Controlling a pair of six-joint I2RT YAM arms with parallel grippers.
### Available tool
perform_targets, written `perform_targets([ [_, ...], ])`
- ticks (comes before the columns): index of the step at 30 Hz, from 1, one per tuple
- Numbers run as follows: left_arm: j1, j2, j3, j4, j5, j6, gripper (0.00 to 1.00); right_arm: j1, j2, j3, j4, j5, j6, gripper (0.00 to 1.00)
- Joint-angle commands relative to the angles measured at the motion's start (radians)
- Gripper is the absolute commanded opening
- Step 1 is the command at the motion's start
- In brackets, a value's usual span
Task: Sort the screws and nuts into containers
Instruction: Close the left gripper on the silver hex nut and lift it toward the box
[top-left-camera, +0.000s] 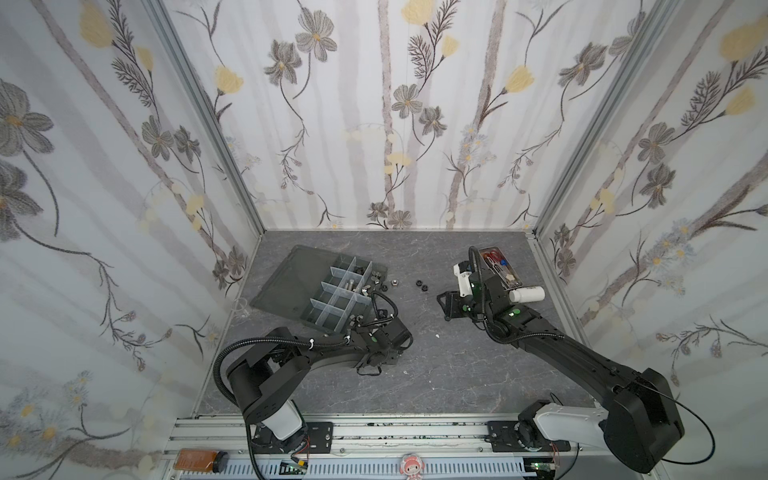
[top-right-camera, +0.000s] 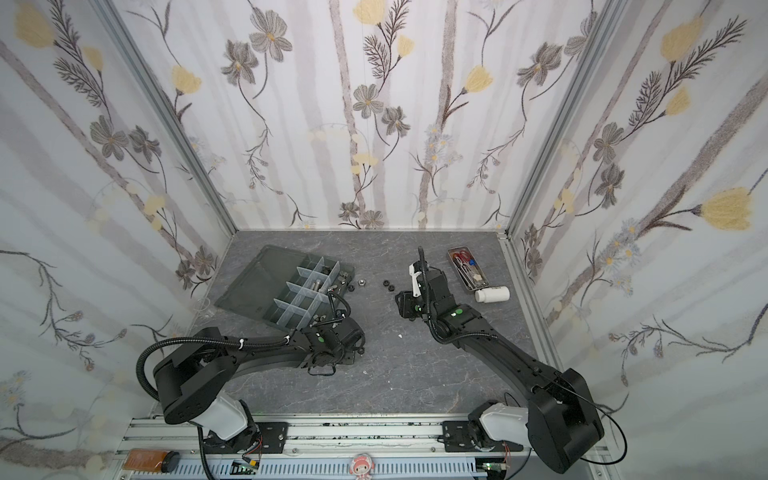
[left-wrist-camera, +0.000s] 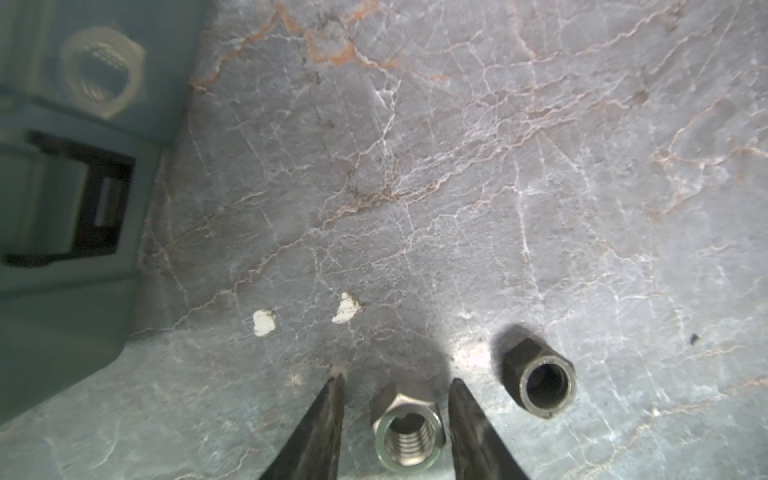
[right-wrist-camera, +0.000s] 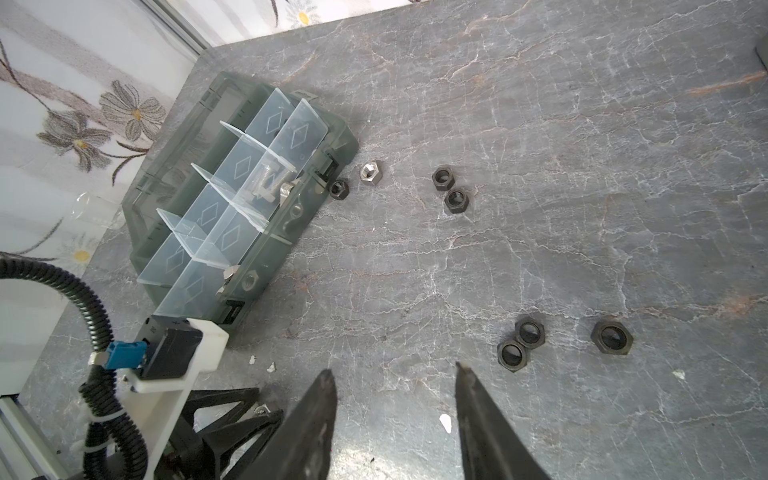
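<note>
Narrowly, left tool astride silver nut, box wall nearby.

The right gripper is seen with its jaws spread and nothing caught between them. The containers are divided by clear walls, and silver screws are held in one compartment. Just beside the box a silver nut and three black nuts are scattered on the grey table; three more black ones are found near the fingertips

Tray with red scissors at far right. White bottle lies just beside it. White specks on table.
</note>
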Motion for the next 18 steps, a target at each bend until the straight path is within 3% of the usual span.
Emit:
perform_targets([
  [1,-0.006,-0.012,-0.017,-0.025,0.027,-0.017,0.43,-0.001,0.005,0.003,0.03,-0.008,0.0,0.48],
  [18,-0.029,0.01,0.007,-0.042,0.025,-0.009,0.29,0.0,0.001,0.0,0.033,-0.008,0.003,0.48],
])
